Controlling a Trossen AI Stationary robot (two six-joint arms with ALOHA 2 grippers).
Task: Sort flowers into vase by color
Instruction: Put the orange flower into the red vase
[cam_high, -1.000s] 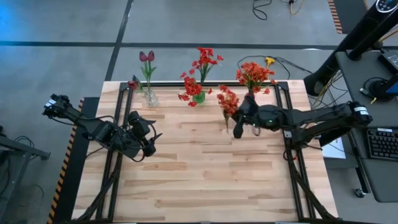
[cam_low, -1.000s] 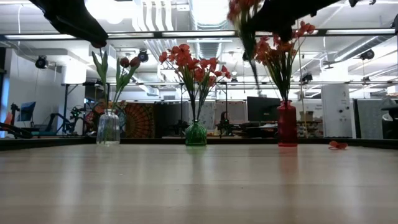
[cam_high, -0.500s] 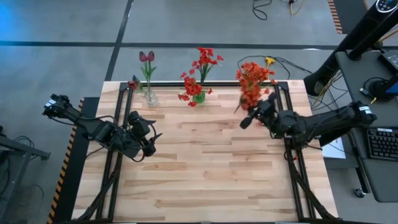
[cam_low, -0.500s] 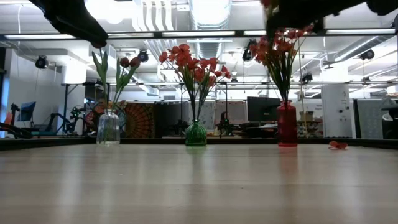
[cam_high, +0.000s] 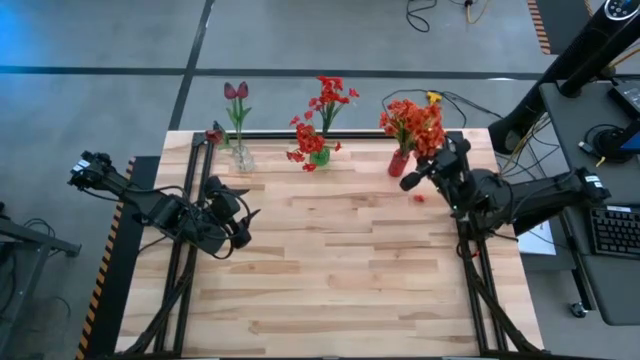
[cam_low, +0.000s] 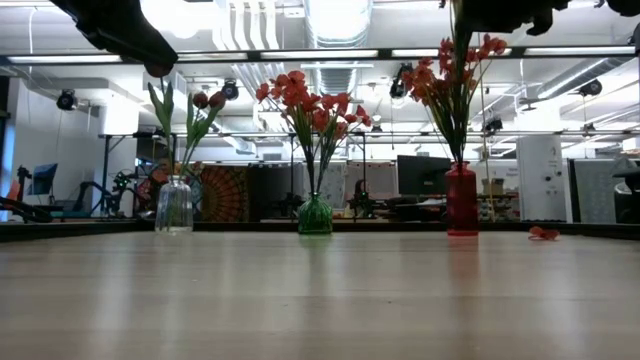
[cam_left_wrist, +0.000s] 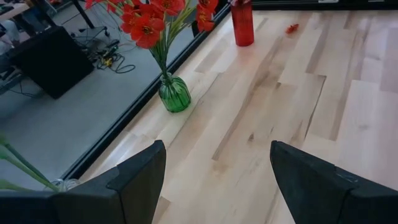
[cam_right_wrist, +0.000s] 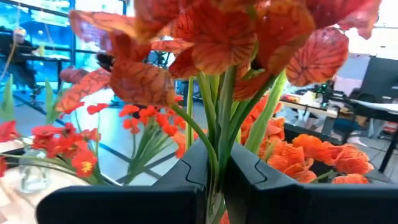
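While the left gripper (cam_high: 243, 228) idles wide apart over the table's (cam_high: 330, 280) left side, the right gripper (cam_high: 412, 178) is clamped on an orange flower stem (cam_right_wrist: 219, 127), holding it just beside the red vase (cam_high: 399, 164) at the back right. A fallen petal (cam_high: 418, 198) lies nearby.

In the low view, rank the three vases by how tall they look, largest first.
1. Red vase, tallest.
2. Clear glass vase.
3. Green vase, shortest.
All three stand along the table's far edge, so nearness hardly skews this.
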